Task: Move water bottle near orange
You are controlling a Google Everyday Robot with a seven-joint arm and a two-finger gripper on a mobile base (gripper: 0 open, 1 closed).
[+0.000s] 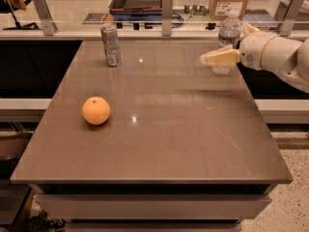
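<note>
At the far right edge of the table, the gripper holds its jaws spread on either side of the upright water bottle, not visibly clamped, while the orange lies well apart at the left, nearer than the can.

Gripper sits over the far right edge of the table. It's pale cream-yellow, flat, tapering to a rounded tip. Behind it is a wrist housing: white, bulbous, smooth shell. A larger arm segment runs off to the right, same white casing, shaded grey underneath.
</note>
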